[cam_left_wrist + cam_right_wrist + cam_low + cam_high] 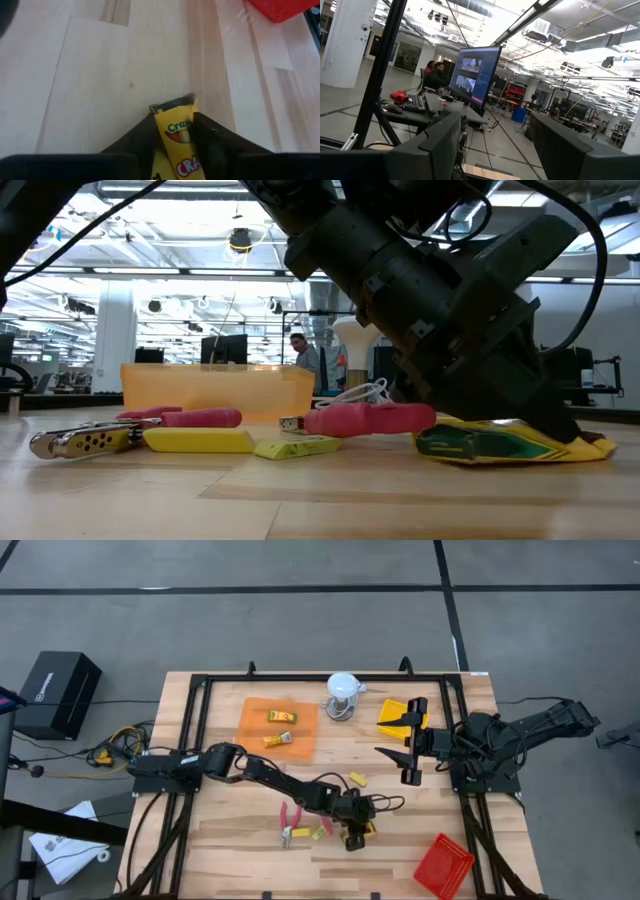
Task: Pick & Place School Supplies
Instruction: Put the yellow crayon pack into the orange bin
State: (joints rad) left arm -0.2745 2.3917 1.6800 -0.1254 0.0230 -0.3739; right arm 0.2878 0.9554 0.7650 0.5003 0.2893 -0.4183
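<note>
Reaching across the wooden table point(230, 840), the left gripper point(354, 833) presses down at about 6 o'clock from the table's centre, its dark fingers point(142, 137) clamped on a yellow crayon packet point(176, 135) that lies flat on the boards. From table height the same packet point(500, 445) shows beneath the arm, green and yellow, touching the wood.

Just to the 9 o'clock side of that gripper lie red-handled pliers point(292, 818) and two small yellow blocks point(320, 831); another yellow block point(357, 778) sits at 12 o'clock from the gripper. Toward 11 o'clock from the table's centre, an orange tray point(255, 720) holds a second yellow packet point(282, 717) and one smaller yellow item point(279, 740). A white domed object point(343, 690) stands at 12 o'clock, a yellow tray point(392, 712) at 1 o'clock and a red tray point(443, 865) near the 5 o'clock corner.

The right gripper point(412, 748) waits above the table at 3 o'clock, fingers point(440, 137) spread wide and empty. People point(436, 75) sit at a desk with a monitor point(472, 72) in the room beyond.
</note>
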